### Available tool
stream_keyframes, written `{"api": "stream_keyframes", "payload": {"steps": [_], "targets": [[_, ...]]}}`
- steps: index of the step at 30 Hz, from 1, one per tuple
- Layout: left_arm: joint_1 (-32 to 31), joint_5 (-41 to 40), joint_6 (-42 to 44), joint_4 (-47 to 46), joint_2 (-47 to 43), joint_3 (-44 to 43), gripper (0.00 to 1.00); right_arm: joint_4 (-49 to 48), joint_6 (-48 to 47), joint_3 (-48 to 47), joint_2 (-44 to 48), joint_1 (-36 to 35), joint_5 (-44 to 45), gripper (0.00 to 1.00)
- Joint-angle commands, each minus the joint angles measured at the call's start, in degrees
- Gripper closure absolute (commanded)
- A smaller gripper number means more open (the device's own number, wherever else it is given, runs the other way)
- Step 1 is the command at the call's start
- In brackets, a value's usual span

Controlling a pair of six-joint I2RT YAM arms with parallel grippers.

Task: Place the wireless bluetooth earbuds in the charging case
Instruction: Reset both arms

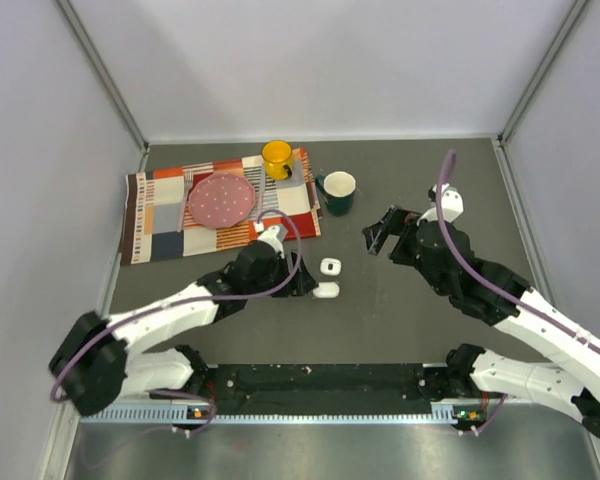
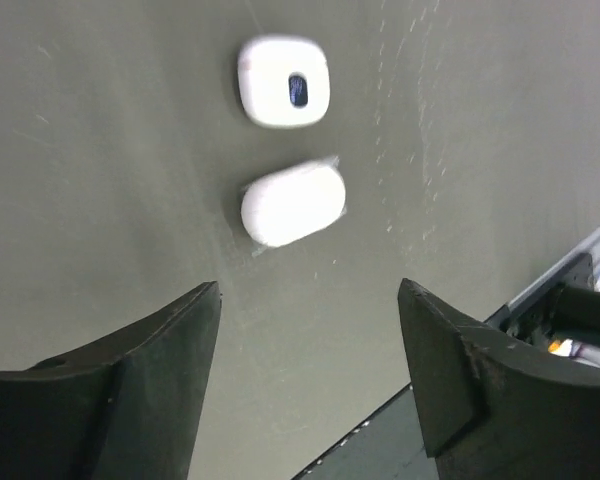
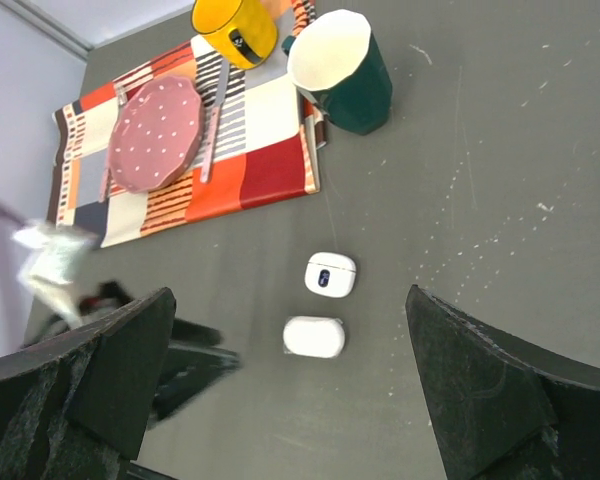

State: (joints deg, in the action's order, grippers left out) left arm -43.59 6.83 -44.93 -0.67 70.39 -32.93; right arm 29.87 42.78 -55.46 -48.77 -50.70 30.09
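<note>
Two arms reach over the dark grey table [image 1: 410, 320], and both are empty. The left arm lies low and stretched out, its wrist nearer the arm bases than the dark green mug [image 1: 339, 192] and to that mug's left. The left gripper [image 1: 304, 284] points at the charging case [image 1: 326, 291], fingers spread wide with nothing between them. In the left wrist view the left gripper [image 2: 308, 290] stops just short of the case [image 2: 292, 203], not touching it. The right arm bends at the elbow and holds the right gripper [image 1: 377, 238] to the right of the mug, raised off the table. Its fingers are also parted, with two white pieces on the table showing between them in the right wrist view [image 3: 290, 295].

The charging case [image 3: 314, 337] is a smooth, closed white oval pebble lying flat on the bare table, well apart from the mug [image 3: 345, 75] on its near side. Between the mug and the case, just beside the case but apart from it, lies a squarer white piece [image 1: 330, 266] bearing a dark blue oval mark at its centre [image 2: 283, 82].
</note>
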Motion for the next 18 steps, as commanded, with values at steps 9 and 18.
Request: {"api": "stream_keyframes", "payload": {"steps": [9, 18], "targets": [[0.0, -27.1, 20.7, 12.3, -23.1, -7.8, 0.01, 0.0, -11.8, -1.1, -4.4, 19.3, -9.6, 0.01], [0.0, -21.4, 16.3, 27.2, -20.5, -23.6, 0.01, -0.5, -14.4, 0.7, -13.6, 35.0, -14.9, 0.01]]}}
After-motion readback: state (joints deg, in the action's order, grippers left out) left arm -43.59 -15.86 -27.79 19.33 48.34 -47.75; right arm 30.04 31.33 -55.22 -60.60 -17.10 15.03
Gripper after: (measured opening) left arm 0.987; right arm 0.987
